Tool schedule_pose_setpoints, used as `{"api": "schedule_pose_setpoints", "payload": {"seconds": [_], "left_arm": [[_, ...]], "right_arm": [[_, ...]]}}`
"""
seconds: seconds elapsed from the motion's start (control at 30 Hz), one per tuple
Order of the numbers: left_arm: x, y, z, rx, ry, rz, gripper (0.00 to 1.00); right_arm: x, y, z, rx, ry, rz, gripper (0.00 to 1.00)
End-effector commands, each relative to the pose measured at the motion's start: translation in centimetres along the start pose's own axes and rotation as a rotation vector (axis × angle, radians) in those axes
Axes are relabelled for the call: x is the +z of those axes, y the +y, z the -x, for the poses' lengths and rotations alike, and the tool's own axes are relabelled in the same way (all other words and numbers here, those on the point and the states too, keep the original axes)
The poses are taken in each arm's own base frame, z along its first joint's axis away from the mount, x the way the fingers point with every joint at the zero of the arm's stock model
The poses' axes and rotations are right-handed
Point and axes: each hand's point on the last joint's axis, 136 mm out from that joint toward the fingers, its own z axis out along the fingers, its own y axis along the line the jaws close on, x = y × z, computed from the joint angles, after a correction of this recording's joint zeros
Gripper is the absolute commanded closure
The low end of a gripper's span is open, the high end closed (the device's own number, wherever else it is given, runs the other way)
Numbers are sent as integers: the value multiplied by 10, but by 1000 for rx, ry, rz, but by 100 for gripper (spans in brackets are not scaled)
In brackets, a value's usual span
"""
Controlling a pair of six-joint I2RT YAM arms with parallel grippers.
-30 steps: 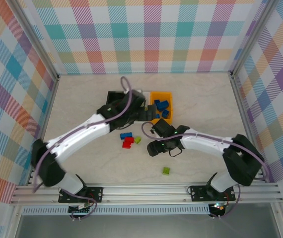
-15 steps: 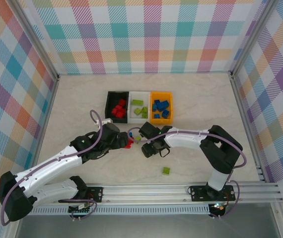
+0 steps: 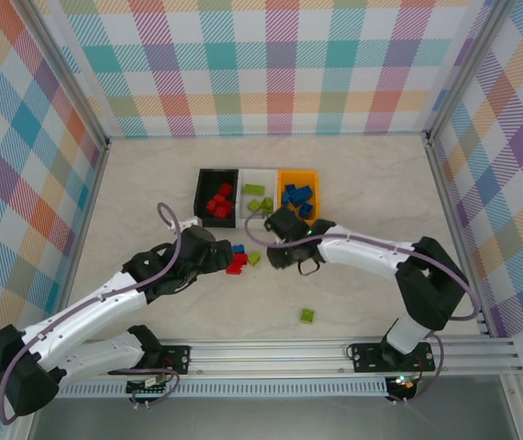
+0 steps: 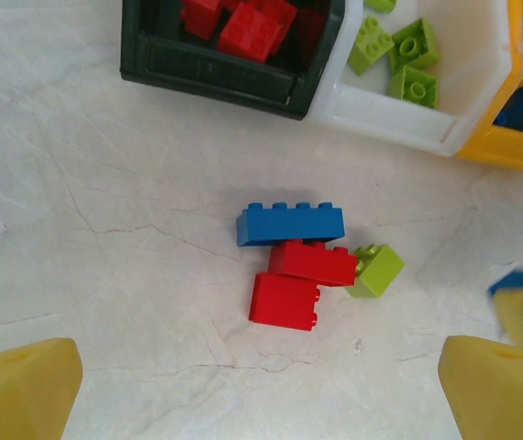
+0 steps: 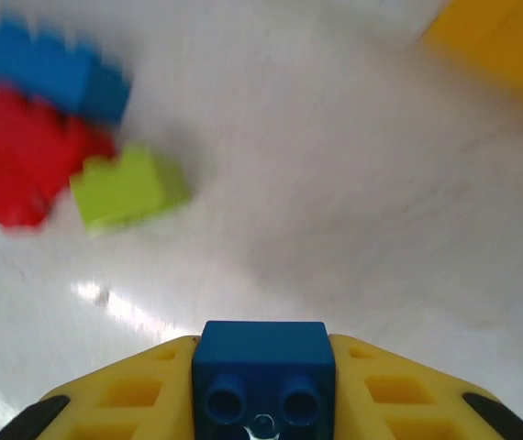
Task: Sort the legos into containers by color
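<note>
Your right gripper [image 5: 261, 403] has its jaws clamped on a blue lego [image 5: 261, 353], just above the tabletop [image 5: 353, 211]
Your left gripper [image 4: 261, 390] hangs jaws wide over a loose cluster: long blue brick [image 4: 290, 224], red bricks [image 4: 312, 262], lime brick [image 4: 376, 270], all touching, near the black bin [image 4: 216, 73], white bin [image 4: 445, 142] and orange bin [image 4: 518, 151]

Brick cluster [image 4: 312, 263] packed tight; bare table [image 4: 105, 275] to its left; bins [image 4: 216, 78] near behind.
</note>
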Motion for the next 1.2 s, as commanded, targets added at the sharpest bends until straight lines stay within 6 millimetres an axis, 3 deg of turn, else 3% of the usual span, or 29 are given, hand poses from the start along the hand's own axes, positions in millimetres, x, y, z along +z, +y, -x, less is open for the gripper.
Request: {"api": "schedule_pose_setpoints", "payload": {"seconds": [0.0, 0.13, 0.27, 0.3, 0.37, 0.47, 0.73, 0.93, 1.17], "left_arm": [[-4, -3, 4, 24, -6, -26, 0], [8, -22, -3, 77, 63, -78, 0], [24, -42, -11, 132, 145, -107, 1], [28, -49, -14, 145, 166, -128, 2], [37, -59, -19, 173, 201, -149, 4], [53, -70, -27, 227, 263, -154, 10], [79, -105, -49, 445, 363, -107, 25], [105, -109, -57, 554, 415, -12, 33], [122, -107, -52, 646, 407, 67, 37]], "right_arm": [[-21, -36, 58, 90, -131, -18, 68], [-9, -74, 99, 176, -156, -51, 67], [11, -104, 125, 240, -151, -90, 64], [16, -108, 130, 247, -145, -88, 60], [25, -113, 135, 270, -115, -83, 36], [18, -110, 139, 285, -140, -55, 26], [-26, -103, 111, 312, -219, -12, 26], [-37, -106, 87, 333, -233, -25, 26], [-42, -107, 81, 335, -239, -29, 26]]}}
